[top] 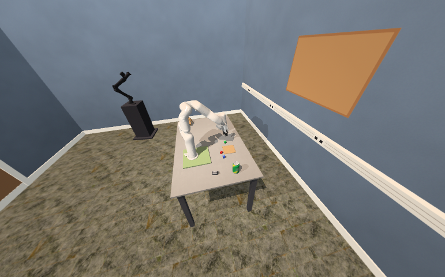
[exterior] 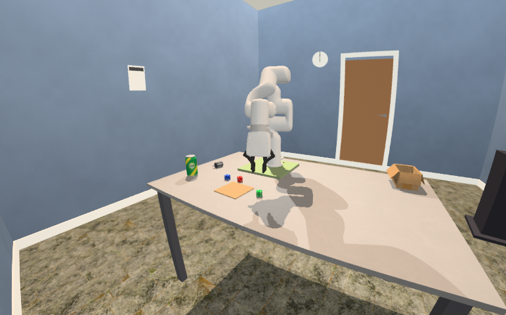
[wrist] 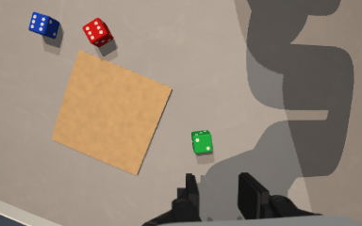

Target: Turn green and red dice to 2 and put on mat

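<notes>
The green die (top: 225, 142) (exterior: 259, 193) (wrist: 202, 142) lies flat on the table, off the mat, its top face showing two pips. The orange-tan mat (top: 229, 149) (exterior: 233, 189) (wrist: 112, 113) has no die on it. The red die (top: 221, 152) (exterior: 239, 179) (wrist: 97, 32) sits just off a mat edge; its top shows several pips in two rows. The blue die (top: 224, 156) (exterior: 227, 177) (wrist: 43, 25) sits beside the red one, also with two rows of pips on top. My gripper (top: 225, 134) (exterior: 258, 170) (wrist: 216, 189) is partly open and empty, above the table near the green die.
A green-yellow can (top: 235, 167) (exterior: 191, 165) and a small dark object (top: 214, 172) (exterior: 218, 165) stand beyond the blue die. An open cardboard box (exterior: 405, 177) is at the other end of the table. The arm's base stands on a light green board (top: 200, 163) (exterior: 247, 169).
</notes>
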`<state>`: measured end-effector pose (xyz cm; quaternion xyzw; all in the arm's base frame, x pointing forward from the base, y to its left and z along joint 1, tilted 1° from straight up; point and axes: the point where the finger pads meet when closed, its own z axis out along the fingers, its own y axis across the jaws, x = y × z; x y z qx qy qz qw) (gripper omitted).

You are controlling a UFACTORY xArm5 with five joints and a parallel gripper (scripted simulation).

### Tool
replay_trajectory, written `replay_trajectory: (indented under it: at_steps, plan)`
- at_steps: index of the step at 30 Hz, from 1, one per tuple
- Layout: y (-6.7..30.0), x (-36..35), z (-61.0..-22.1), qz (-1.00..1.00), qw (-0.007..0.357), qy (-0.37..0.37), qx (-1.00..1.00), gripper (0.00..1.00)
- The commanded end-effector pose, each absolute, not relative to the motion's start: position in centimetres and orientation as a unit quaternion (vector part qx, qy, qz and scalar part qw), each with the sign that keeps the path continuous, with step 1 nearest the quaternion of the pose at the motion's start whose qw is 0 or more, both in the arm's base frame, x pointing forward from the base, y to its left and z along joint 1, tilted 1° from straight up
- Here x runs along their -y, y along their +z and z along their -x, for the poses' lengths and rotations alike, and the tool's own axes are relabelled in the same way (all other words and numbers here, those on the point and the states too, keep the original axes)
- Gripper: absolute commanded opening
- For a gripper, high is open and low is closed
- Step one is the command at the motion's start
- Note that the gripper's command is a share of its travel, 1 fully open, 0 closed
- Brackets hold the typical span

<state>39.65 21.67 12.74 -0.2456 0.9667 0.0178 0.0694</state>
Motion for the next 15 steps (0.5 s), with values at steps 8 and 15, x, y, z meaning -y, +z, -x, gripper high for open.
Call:
replay_trajectory:
  at_steps: [8,15]
  plan:
    - [13.13,-22.05,-40.36,0.246,0.004,0.001,-0.969,1.0]
    - [13.13,-22.05,-40.36,0.246,0.004,0.001,-0.969,1.0]
